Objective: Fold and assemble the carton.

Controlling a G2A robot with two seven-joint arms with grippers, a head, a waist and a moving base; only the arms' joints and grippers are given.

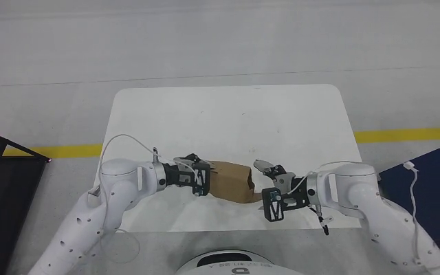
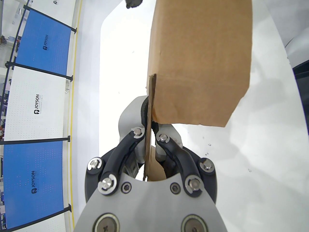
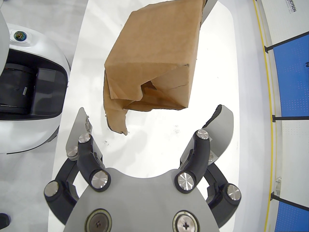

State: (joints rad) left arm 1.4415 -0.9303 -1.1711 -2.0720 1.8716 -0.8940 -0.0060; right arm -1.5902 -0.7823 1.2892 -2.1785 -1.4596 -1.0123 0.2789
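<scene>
A brown cardboard carton is held near the front edge of the white table, between my two arms. My left gripper is shut on a flap at one end of the carton. The carton's other end faces my right gripper, with crumpled, partly folded flaps and one loose flap hanging toward the table. That gripper is open and stands a short way off the carton, touching nothing. In the top view my right gripper sits just right of the carton and my left gripper at its left end.
The table's front edge lies close under both arms. The far half of the table offers free room. A yellow floor line runs behind the table, and a dark stand sits on the floor at left.
</scene>
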